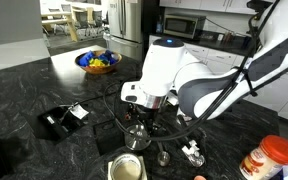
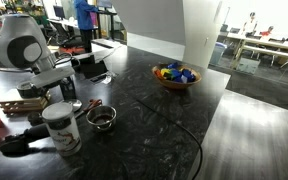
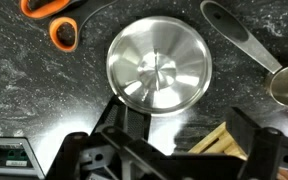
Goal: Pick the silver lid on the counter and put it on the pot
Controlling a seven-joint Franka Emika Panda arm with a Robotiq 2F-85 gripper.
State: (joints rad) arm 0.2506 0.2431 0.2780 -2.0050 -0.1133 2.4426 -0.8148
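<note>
Nearest to us in the wrist view is the gripper (image 3: 174,130). Its two black fingers (image 3: 112,118) are spread wide with nothing between them, so it stands open. Just beyond the fingertips lies the silver lid (image 3: 159,69), flat and knob up, with the dark speckled counter (image 3: 44,90) showing around it. We cannot tell from this view whether the fingers touch its rim. Farther off to the left lie orange-handled scissors (image 3: 52,20), near the lid but apart from it. To the right a metal measuring spoon (image 3: 246,45) runs slantwise, also clear of the lid.

In an exterior view the white arm (image 1: 184,75) bends down over the counter. There the gripper hangs close above a small shiny round thing, and we cannot tell whether that is the lid alone. Near in an exterior view stands a white jar (image 2: 62,127), and just to its right is the pot (image 2: 101,117), upright. Far beyond them, well apart, a bowl (image 2: 174,75) of coloured pieces sits on the counter, and both exterior views show it.
</note>
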